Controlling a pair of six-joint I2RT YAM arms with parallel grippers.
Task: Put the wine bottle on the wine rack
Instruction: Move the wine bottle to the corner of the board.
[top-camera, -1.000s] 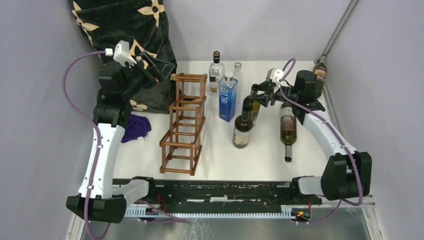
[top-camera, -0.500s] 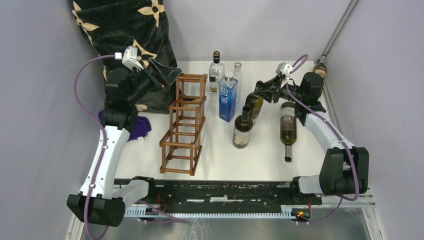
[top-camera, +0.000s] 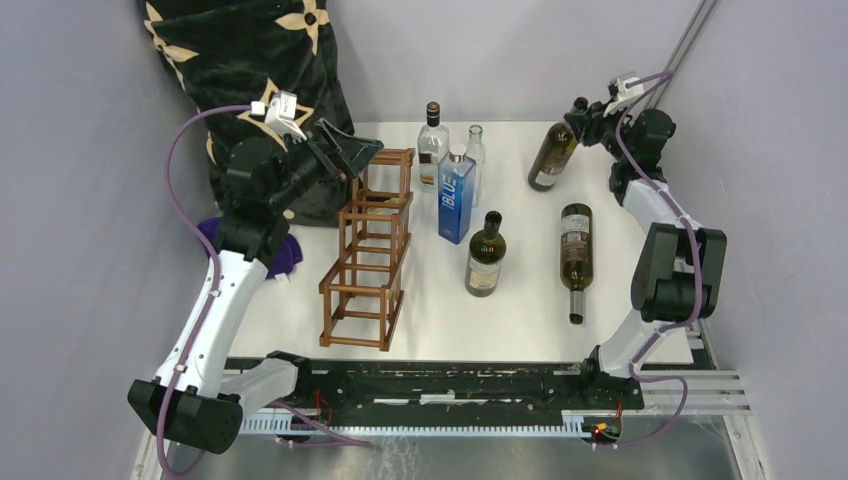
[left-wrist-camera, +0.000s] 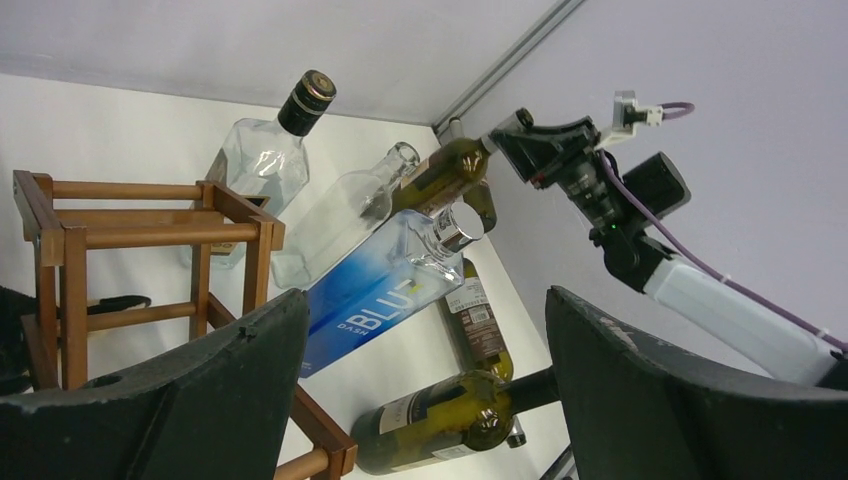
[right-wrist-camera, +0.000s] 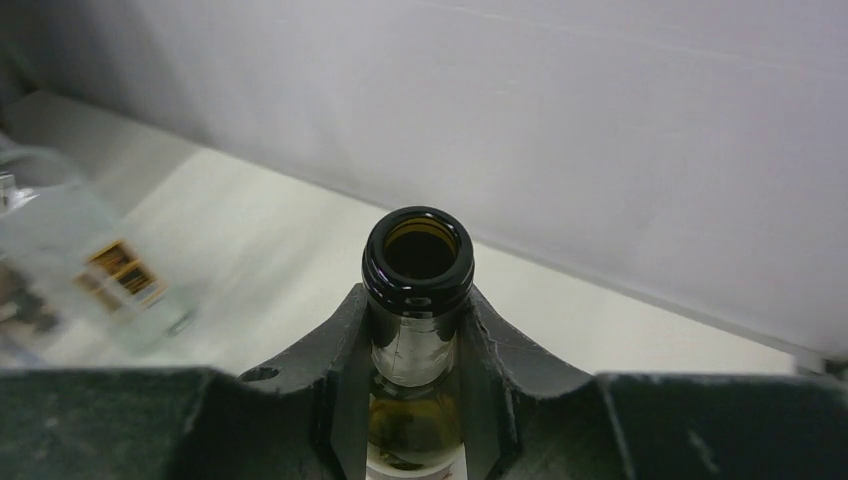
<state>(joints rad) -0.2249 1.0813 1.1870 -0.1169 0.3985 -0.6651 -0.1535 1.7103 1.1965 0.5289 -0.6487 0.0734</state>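
My right gripper (top-camera: 585, 110) is shut on the neck of a dark green wine bottle (top-camera: 549, 160) and holds it tilted in the air near the far right corner. In the right wrist view the fingers (right-wrist-camera: 345, 340) clamp the neck just below the bottle's open mouth (right-wrist-camera: 418, 250). The reddish-brown wine rack (top-camera: 368, 250) stands left of centre on the table, with nothing in its cells. My left gripper (top-camera: 352, 152) hovers open beside the rack's far top end, nothing between its fingers (left-wrist-camera: 200, 390). The held bottle (left-wrist-camera: 450, 172) also shows in the left wrist view.
Another green wine bottle (top-camera: 486, 255) stands upright mid-table, and one (top-camera: 574, 255) lies on its side to its right. A blue bottle (top-camera: 456, 195) and two clear bottles (top-camera: 432, 140) stand at the back. A black patterned cloth (top-camera: 260, 60) and a purple rag (top-camera: 275, 255) are on the left.
The right gripper closed on a bottle's neck and carried it up and back toward the far right corner. The left gripper moved right, toward the rack's top.
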